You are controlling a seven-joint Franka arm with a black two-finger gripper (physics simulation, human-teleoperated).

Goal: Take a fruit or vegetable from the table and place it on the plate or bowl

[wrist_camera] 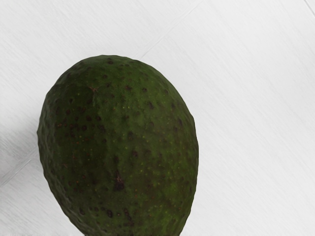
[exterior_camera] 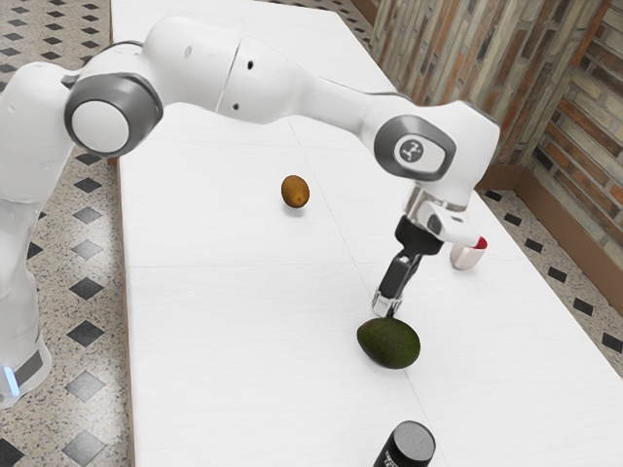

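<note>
Avocado [exterior_camera: 389,342] just under gripper [exterior_camera: 386,309]; approach step. Can't tell if it's open or closed. Next: lower, grasp.

You have two pieces of produce on the table [exterior_camera: 243,292]: one avocado [exterior_camera: 389,343] and one brown fruit [exterior_camera: 296,191]. You also have one mug [exterior_camera: 468,255] toward the edge at the exterior view's right. One black can [exterior_camera: 407,448] stands at the near edge.
</note>
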